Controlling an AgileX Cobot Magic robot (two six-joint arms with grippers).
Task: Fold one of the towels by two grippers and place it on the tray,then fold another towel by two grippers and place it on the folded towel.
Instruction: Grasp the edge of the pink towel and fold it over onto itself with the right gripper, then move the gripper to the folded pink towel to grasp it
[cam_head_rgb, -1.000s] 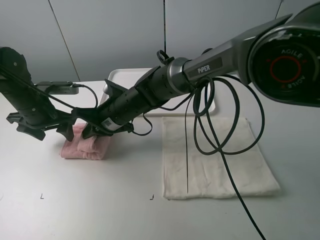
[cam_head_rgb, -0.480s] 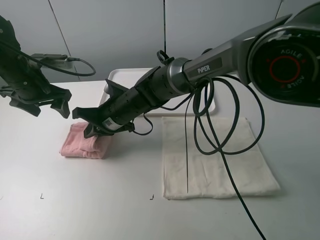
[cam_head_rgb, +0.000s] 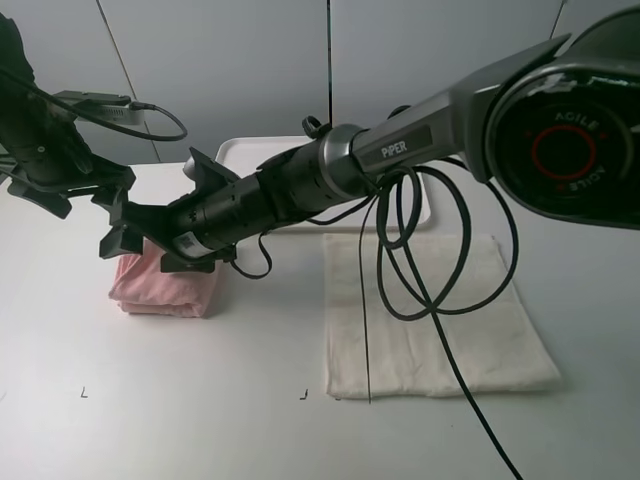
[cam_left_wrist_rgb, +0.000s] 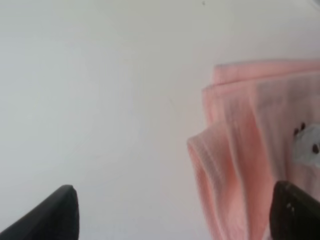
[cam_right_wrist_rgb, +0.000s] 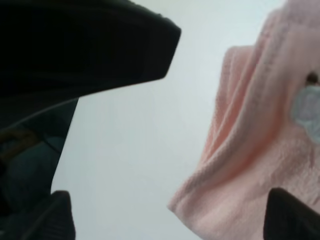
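A pink towel (cam_head_rgb: 165, 288) lies folded in a small bundle on the table at the left. My right gripper (cam_head_rgb: 150, 250) reaches across from the right and hovers open just above the bundle, holding nothing. My left gripper (cam_head_rgb: 80, 200) is open and empty, raised above and to the left of the bundle. The pink towel also shows in the left wrist view (cam_left_wrist_rgb: 250, 140), beyond the open left gripper (cam_left_wrist_rgb: 175, 215). It shows in the right wrist view (cam_right_wrist_rgb: 260, 150) too, beyond the open right gripper (cam_right_wrist_rgb: 175, 217). A white towel (cam_head_rgb: 430, 320) lies flat at the right. The white tray (cam_head_rgb: 250, 152) stands at the back.
Black cables (cam_head_rgb: 420, 250) hang from the right arm over the white towel. The right arm's body (cam_head_rgb: 330, 180) crosses in front of the tray. A dark part of the left arm (cam_right_wrist_rgb: 75, 45) shows close by in the right wrist view.
My left gripper lifted off the pink towel and drew back up and to the left. My right gripper slid left over the bundle, and the towel shifted slightly left.
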